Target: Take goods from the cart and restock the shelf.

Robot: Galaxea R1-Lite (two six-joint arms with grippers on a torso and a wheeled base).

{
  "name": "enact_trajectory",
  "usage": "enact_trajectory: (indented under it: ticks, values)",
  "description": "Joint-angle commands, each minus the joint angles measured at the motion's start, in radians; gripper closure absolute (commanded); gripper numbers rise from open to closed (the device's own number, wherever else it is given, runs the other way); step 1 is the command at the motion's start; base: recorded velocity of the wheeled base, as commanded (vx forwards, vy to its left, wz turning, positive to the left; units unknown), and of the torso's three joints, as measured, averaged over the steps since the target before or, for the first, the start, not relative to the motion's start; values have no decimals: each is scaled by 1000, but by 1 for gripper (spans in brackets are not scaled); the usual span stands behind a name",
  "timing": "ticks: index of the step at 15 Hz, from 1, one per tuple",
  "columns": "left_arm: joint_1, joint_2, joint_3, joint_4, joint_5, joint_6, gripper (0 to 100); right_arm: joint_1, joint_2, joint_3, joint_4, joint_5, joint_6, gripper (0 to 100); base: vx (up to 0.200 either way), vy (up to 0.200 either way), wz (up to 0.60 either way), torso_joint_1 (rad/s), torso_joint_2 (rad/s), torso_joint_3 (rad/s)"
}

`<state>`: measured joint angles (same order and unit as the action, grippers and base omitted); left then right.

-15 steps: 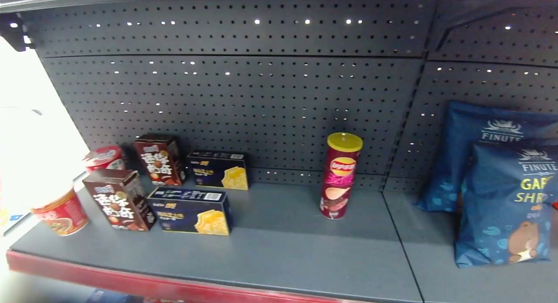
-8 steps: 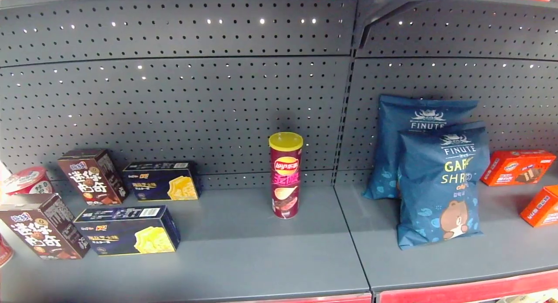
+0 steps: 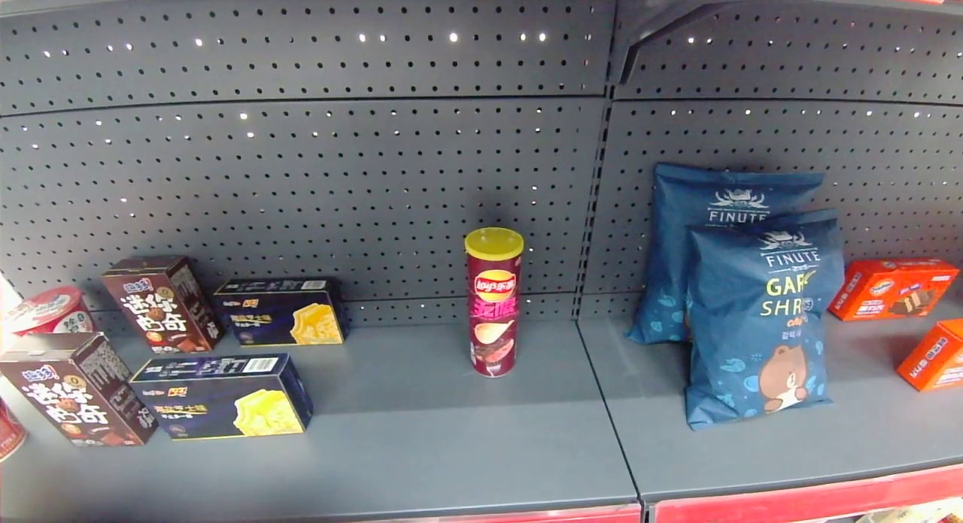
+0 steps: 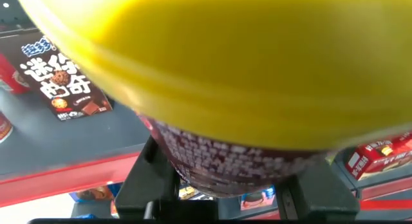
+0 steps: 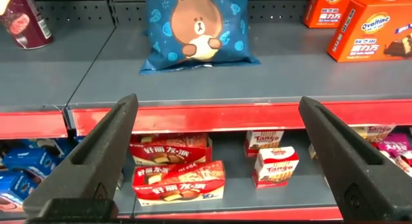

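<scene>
left claw (image 4: 226,188) clamped on yellow-lidded chips can (image 4: 219,63); right claw (image 5: 219,102) wide open, empty, facing shelf (image 5: 193,82) front edge; second can (image 3: 493,305) upright mid-shelf

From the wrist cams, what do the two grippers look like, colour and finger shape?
Both are matte black, no markings or cables visible. The right gripper has two long flat fingers, broad at the base, tapering to blunt tips. The left gripper shows two blocky fingers with squared, stepped edges and a dark bar at their base.
</scene>
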<state>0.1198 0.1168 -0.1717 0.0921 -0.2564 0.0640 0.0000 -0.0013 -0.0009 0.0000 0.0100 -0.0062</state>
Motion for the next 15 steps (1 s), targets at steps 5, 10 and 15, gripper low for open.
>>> enact_trajectory:
  ticks: [5,10,15]
  values:
    - [1,-5,18,0,0,0,100,0,1,-1,2,-1,3,0,0,0,120,1,0,0]
    - [1,-5,15,0,0,0,100,3,18,-4,11,-1,-6,0,0,0,0,0,0,0]
    - [23,-8,6,0,23,3,100,186,549,-450,23,100,-135,0,0,0,0,0,0,0]
